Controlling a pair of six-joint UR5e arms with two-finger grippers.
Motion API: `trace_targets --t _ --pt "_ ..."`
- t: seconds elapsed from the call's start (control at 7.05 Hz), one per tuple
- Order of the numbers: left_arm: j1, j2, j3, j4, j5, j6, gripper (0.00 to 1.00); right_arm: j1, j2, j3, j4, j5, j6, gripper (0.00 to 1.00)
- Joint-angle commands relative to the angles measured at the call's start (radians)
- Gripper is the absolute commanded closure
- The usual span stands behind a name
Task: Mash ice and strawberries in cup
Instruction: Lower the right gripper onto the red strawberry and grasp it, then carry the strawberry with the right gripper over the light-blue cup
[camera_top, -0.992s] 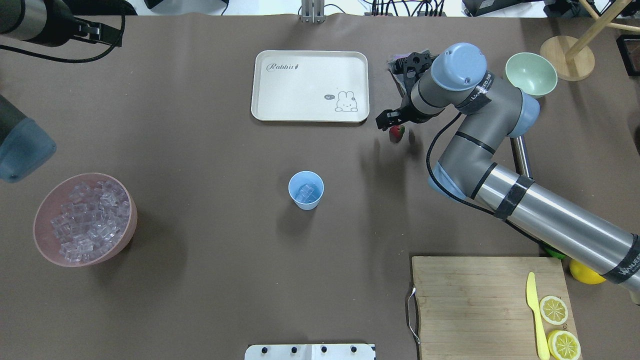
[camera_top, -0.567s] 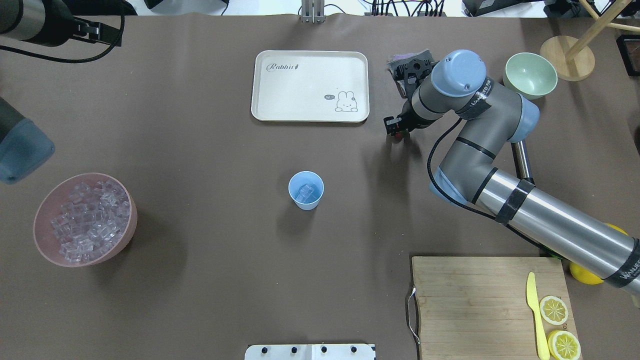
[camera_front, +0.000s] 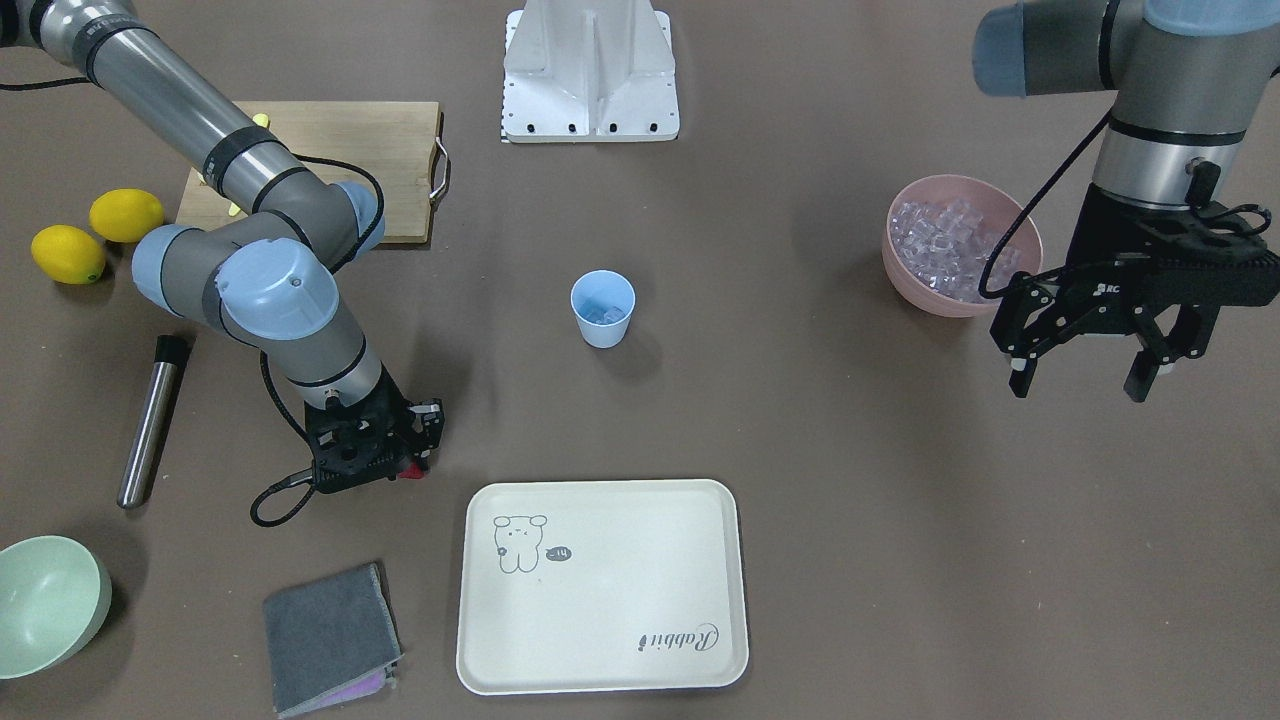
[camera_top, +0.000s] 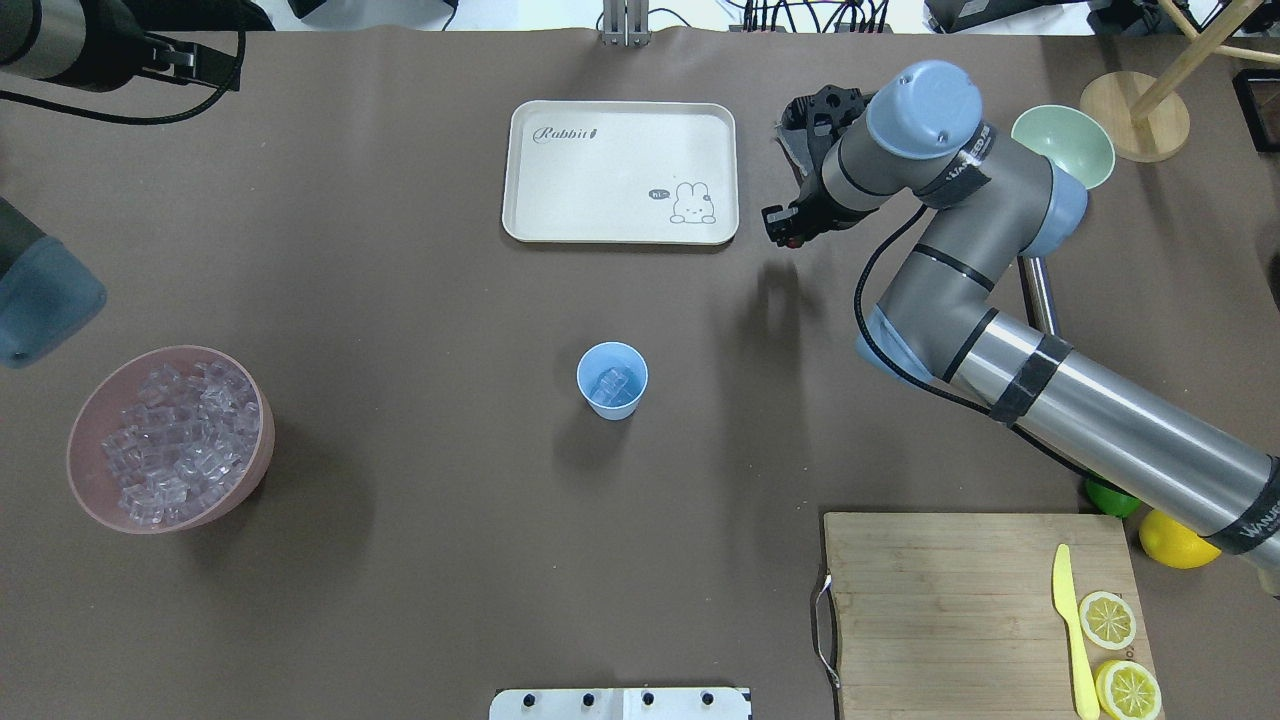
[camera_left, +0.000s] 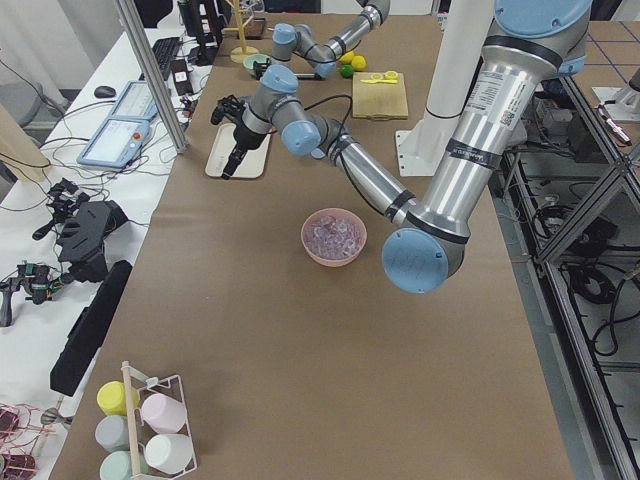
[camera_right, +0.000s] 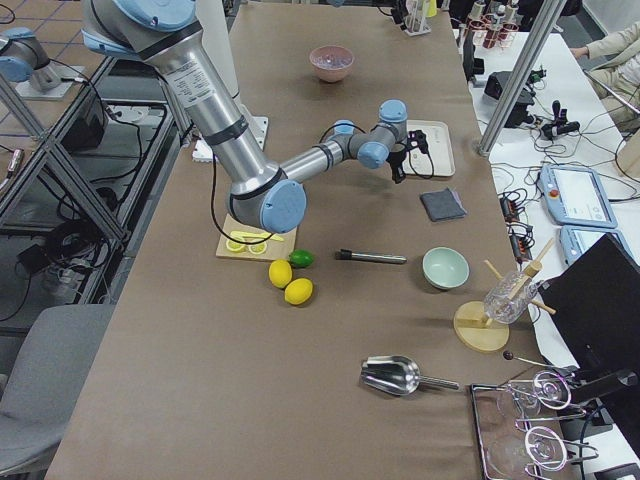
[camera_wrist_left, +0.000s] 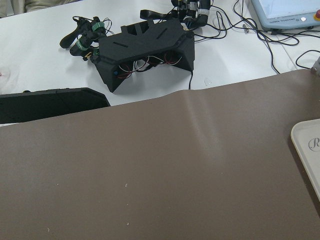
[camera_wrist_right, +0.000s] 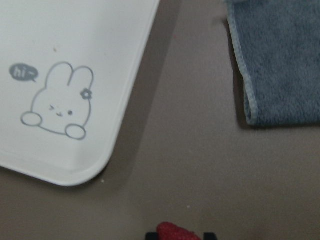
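Observation:
The light-blue cup (camera_top: 612, 380) (camera_front: 603, 308) stands mid-table with a few cubes of ice (camera_top: 612, 386) inside. More ice (camera_top: 170, 440) (camera_front: 940, 245) fills the pink bowl (camera_top: 262, 440) (camera_front: 925, 298). My right gripper (camera_top: 785, 228) (camera_front: 400, 465) is shut on the red strawberry (camera_wrist_right: 175, 232) (camera_front: 409, 470), held just above the table beside the tray's corner, far right of the cup. Most of the strawberry is hidden by the fingers. My left gripper (camera_front: 1085, 375) hangs open and holds nothing, in the air beside the pink bowl.
A white rabbit tray (camera_top: 620, 170) lies beyond the cup. A grey cloth (camera_front: 330, 620), a pale green bowl (camera_front: 50, 600) and a metal rod (camera_front: 150, 420) lie around the right arm. A cutting board (camera_top: 960, 600) with lemon slices and a yellow knife sits near right, beside lemons and a lime (camera_top: 1110, 497).
The right gripper came down around the strawberry on the table, shut on it and lifted it slightly beside the tray's corner. The left arm barely moved.

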Motion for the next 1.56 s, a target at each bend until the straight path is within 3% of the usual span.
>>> trace_targets --t 0.0,0.28,0.43,0.57,1.42 --pt "-0.018 0.014 0.006 0.001 -0.001 0.001 0.02 0.028 0.062 0.152 -0.172 0.058 0.002 1.00" --pt "-0.022 0.042 0.004 0.001 0.000 0.003 0.02 -0.048 0.073 0.263 -0.227 0.012 0.094 1.00" --pt "-0.022 0.071 0.009 0.001 0.002 0.003 0.02 -0.145 0.072 0.282 -0.227 -0.114 0.103 1.00" --pt "-0.022 0.086 0.019 0.001 0.000 0.003 0.02 -0.214 0.083 0.293 -0.227 -0.185 0.115 1.00" --pt "-0.025 0.111 0.029 -0.001 -0.001 0.003 0.02 -0.322 0.106 0.284 -0.227 -0.269 0.137 1.00"
